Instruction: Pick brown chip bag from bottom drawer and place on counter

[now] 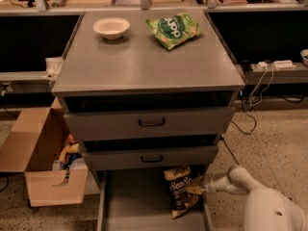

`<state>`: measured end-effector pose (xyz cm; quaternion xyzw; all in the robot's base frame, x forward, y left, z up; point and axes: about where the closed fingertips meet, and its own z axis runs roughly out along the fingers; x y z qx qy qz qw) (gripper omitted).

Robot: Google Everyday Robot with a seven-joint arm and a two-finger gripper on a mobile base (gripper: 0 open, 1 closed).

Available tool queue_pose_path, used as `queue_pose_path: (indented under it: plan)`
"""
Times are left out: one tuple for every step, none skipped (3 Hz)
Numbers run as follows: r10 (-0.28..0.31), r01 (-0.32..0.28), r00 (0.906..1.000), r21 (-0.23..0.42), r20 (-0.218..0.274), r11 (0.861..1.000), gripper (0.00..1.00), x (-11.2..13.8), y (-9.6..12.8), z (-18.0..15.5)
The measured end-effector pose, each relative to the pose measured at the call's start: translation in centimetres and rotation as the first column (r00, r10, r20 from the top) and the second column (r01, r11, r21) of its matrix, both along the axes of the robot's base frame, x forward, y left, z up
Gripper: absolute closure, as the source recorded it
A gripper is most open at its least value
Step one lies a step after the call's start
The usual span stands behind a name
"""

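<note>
The brown chip bag (182, 190) stands tilted in the open bottom drawer (139, 206), near its right wall, its cream top just under the middle drawer. My gripper (196, 188) reaches in from the right on the white arm (250, 196) and is closing on the bag's right edge. The counter (144, 61) is the wide grey cabinet top above.
A white bowl (111, 28) and a green chip bag (173, 29) lie at the back of the counter. Two upper drawers with black handles (151, 122) are slightly open. An open cardboard box (41, 162) with items stands on the floor to the left. Cables (250, 100) run at right.
</note>
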<state>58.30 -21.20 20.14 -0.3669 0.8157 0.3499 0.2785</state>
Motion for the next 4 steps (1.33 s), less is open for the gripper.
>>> queue_pose_path:
  plan:
    - [0.014,-0.014,0.9997,0.016,0.019,1.0,0.99,0.1,0.6,0.8]
    - [0.07,-0.076,0.9942,0.076,0.082,0.994,1.0,-1.1,0.6,3.9]
    - [0.127,-0.164,0.9727,0.188,0.194,0.968,1.0,-4.4,-1.4,9.3]
    - [0.132,-0.201,0.9519,0.239,0.276,0.95,1.0,-6.5,-3.5,13.2]
